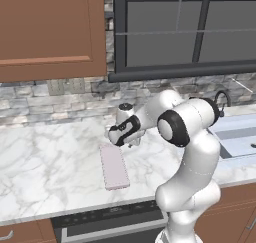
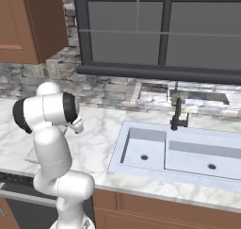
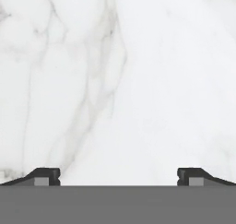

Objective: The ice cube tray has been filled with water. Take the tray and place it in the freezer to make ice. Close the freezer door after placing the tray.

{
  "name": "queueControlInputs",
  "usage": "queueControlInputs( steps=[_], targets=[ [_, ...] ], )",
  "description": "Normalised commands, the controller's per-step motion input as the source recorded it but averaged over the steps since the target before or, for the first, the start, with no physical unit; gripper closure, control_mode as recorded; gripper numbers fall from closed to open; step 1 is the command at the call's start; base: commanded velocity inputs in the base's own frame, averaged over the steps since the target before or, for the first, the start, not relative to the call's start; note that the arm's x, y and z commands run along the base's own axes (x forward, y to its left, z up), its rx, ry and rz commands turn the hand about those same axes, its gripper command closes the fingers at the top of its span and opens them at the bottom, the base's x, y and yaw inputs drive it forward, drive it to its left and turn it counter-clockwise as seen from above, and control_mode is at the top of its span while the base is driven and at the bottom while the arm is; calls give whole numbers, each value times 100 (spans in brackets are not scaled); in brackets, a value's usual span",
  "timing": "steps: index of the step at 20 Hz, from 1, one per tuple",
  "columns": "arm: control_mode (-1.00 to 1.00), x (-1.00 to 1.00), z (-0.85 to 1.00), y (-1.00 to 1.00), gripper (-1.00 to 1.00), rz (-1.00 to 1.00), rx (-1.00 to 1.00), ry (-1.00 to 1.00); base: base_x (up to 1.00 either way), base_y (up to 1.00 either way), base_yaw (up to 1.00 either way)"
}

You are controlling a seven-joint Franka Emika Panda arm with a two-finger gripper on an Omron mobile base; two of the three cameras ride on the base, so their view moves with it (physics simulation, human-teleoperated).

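While the ice cube tray (image 1: 114, 167) lies flat on the marble counter (image 1: 45, 162), near its front edge and well left of the sink (image 2: 179, 152), the gripper (image 3: 118, 177) hangs just above the tray's far end; its jaws are spread wide, holding nothing.
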Motion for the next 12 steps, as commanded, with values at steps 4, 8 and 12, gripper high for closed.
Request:
queueControlInputs(
  steps=[4, 8, 12],
  targets=[
    [-100, 6, -30, 22, -100, 0, 0, 0, 0, 0, 0],
    [-100, -42, -35, 23, -100, 0, 0, 0, 0, 0, 0],
    [-100, -77, -34, 26, -100, 0, 0, 0, 0, 0, 0]
  ],
)
